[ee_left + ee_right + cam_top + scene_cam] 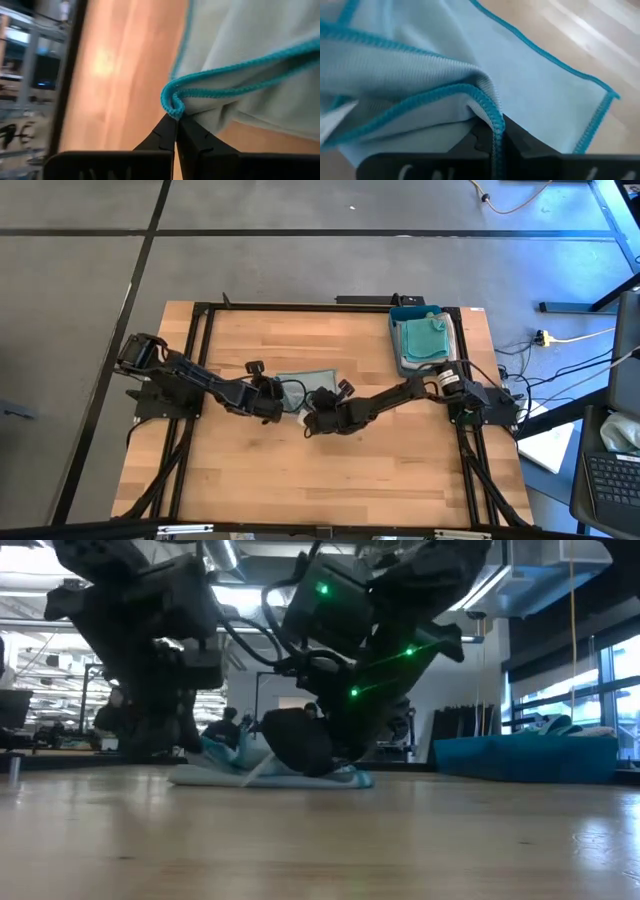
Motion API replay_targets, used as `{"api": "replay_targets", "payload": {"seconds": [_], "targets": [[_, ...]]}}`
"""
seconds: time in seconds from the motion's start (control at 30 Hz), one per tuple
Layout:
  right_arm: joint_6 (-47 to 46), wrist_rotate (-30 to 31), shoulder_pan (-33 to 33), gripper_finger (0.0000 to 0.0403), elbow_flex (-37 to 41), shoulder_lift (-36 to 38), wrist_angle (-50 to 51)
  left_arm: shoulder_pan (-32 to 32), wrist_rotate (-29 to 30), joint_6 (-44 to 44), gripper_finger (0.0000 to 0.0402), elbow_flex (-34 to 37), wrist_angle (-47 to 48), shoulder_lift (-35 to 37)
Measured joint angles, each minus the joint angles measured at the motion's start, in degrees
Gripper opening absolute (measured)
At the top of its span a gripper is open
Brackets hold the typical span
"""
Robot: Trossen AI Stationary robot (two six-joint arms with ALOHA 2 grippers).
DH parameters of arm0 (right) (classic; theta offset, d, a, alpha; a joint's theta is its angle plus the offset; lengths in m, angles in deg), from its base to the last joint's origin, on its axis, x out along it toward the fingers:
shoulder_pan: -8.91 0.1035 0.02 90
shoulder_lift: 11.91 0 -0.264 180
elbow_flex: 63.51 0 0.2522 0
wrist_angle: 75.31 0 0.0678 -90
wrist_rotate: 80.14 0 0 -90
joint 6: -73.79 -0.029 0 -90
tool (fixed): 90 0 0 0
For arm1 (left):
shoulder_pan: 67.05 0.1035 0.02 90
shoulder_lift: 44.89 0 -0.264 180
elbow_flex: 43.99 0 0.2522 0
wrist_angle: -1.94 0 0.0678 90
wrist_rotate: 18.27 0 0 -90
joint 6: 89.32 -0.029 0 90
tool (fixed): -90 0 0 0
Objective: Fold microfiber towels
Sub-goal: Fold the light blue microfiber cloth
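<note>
A pale blue-green microfiber towel [306, 381] with teal stitched edges lies at the table's middle; in the low view the towel [262, 776] sits low on the wood. My left gripper [176, 120] is shut on the towel's near left part, and in the high view this gripper [282, 400] stands at the cloth's left. My right gripper [492, 132] is shut on the near right part, and from above it [316, 410] shows beside the left one. More folded towels [426, 338] lie stacked in a blue tray. My left gripper pinches a bunched bit of the towel's teal stitched edge [172, 102] between its two fingertips, coming slanting down from the table's left. The cloth beyond it folds over and sags slack. My right gripper pinches the teal stitched edge [494, 118] between its two fingers, at a spot where the cloth is folded over onto itself. It comes slanting down from the table's right. Another layer of the towel lies flat on the table beyond the fingers.
The blue tray [396, 330] stands at the table's far right corner, and the low view shows the tray [520, 755] at the right. Bare wood spreads in front of the towel toward the near edge. People show in the room beyond the table.
</note>
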Motion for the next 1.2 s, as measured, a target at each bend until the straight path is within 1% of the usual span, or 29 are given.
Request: {"api": "replay_targets", "payload": {"seconds": [0.17,0.27,0.33,0.43,0.53,0.57,0.63,0.77,0.87,1.0,1.07,1.1,1.13,1.17,1.2], "targets": [[0.1,-0.6,1.3,0.0025,-0.4,1.3,0.1,0.0,7.0,-1.0,0.0000,0.3,-1.4,0.0],[-1.2,-1.7,1.2,0.0031,-0.4,1.4,0.3,0.7,8.3,-5.5,0.0000,0.2,-4.0,0.0],[-1.2,-2.1,1.2,0.0033,-0.4,1.0,0.6,1.5,7.1,-7.8,0.0000,0.2,-5.7,0.0],[-1.4,-2.2,1.3,0.0033,-0.4,0.9,1.1,2.6,3.0,-9.0,0.0006,0.3,-6.4,0.0],[-1.6,-2.7,1.3,0.0034,-0.4,0.9,1.2,3.6,-3.0,-8.9,0.0026,0.3,-6.4,0.0],[-1.8,-2.9,1.3,0.0034,-0.4,0.9,1.3,3.7,-4.2,-9.0,0.0035,0.3,-6.3,0.0],[-2.2,-3.2,1.2,0.0034,-0.4,0.9,1.5,3.7,-4.7,-9.0,0.0054,0.3,-5.6,0.0],[-2.3,-3.2,1.4,0.0034,-0.4,0.9,2.4,3.5,-2.4,-8.8,0.0092,0.3,-3.3,0.0],[-2.3,-3.3,1.4,0.0034,-0.4,0.9,2.4,2.5,-0.2,-8.7,0.0118,0.3,-1.0,1.4],[-2.3,-3.3,1.4,0.0034,-0.1,0.9,2.2,0.2,6.0,-7.3,0.0137,0.3,2.3,5.8],[-2.2,-3.3,1.4,0.0034,0.0,0.9,2.1,-0.6,7.4,-6.3,0.0140,0.3,3.7,8.8],[-2.2,-3.3,1.4,0.0034,0.0,0.9,2.1,-0.9,7.0,-5.4,0.0140,0.3,4.0,10.3],[-2.1,-3.2,1.4,0.0034,0.0,0.9,2.1,-1.3,5.0,-4.1,0.0139,0.3,4.0,11.8],[-2.0,-3.2,1.4,0.0034,0.0,0.9,2.1,-1.9,1.5,-2.7,0.0138,0.3,3.6,13.3],[-1.6,-3.3,1.4,0.0034,0.0,0.9,2.1,-2.6,-3.6,-1.4,0.0138,0.3,3.1,14.6]]}}
